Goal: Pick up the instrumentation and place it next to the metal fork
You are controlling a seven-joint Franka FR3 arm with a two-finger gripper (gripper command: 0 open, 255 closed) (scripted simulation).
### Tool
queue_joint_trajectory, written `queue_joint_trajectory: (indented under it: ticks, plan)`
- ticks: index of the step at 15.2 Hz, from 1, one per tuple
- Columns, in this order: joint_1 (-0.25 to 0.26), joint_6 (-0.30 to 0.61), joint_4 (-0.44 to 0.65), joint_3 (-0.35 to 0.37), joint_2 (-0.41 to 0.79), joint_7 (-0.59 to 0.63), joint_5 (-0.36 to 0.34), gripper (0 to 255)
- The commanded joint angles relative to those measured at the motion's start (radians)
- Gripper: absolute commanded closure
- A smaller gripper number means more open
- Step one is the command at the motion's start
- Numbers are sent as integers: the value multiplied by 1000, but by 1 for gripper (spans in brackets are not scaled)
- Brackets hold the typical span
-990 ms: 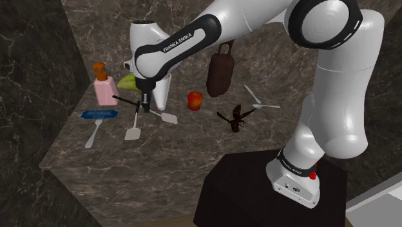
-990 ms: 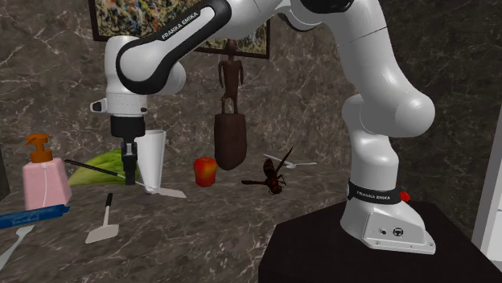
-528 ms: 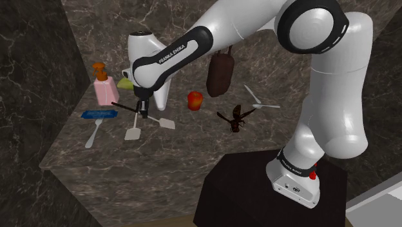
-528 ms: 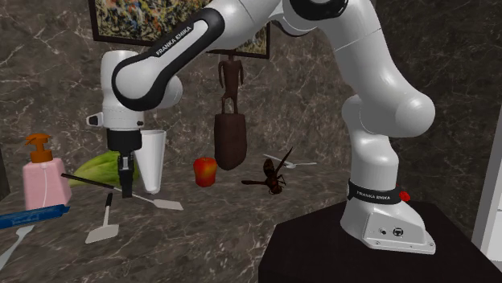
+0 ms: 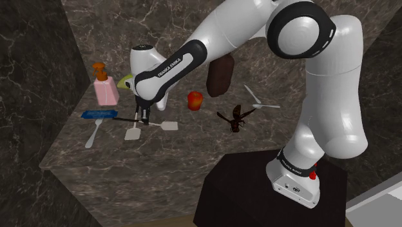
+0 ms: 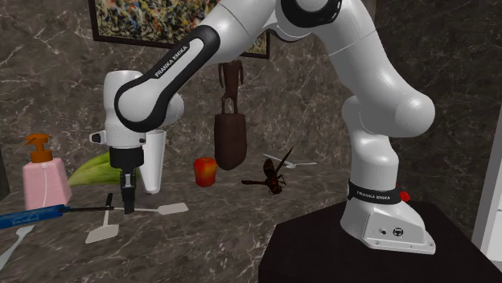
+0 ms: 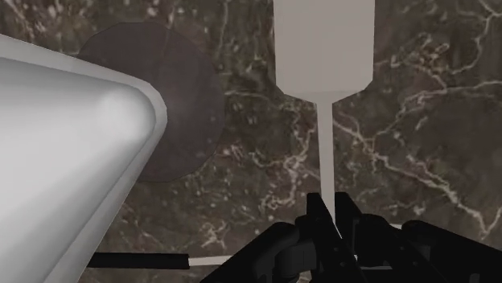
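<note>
While the jaws pinch the spatula (image 6: 174, 209) by its thin shank above the worktop (image 5: 161, 161), it could swivel loose and clip the other spatula (image 5: 133, 133) beside the fork (image 5: 94, 133).

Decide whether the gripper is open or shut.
Shut: the gripper clasps the spatula, its black fingers pressed against the thin white shaft in the wrist view.

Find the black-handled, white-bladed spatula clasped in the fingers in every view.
Shoulder view: the black-handled, white-bladed spatula is held level at centre left, blade pointing right.
Second exterior view: lower left, blade pointing right.
Wrist view: blade straight ahead of the black fingers.
Shared landmark: those fingers, clasping its thin shaft.
</note>
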Motion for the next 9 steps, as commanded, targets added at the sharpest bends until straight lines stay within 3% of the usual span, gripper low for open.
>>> queue_joint_trajectory:
  ticks: [1, 8, 9]
  plan:
    - [-2, 22, 0, 2, 21, -3, 3, 255]
    - [-2, 22, 0, 2, 21, -3, 3, 255]
    - [-2, 22, 0, 2, 21, -3, 3, 0]
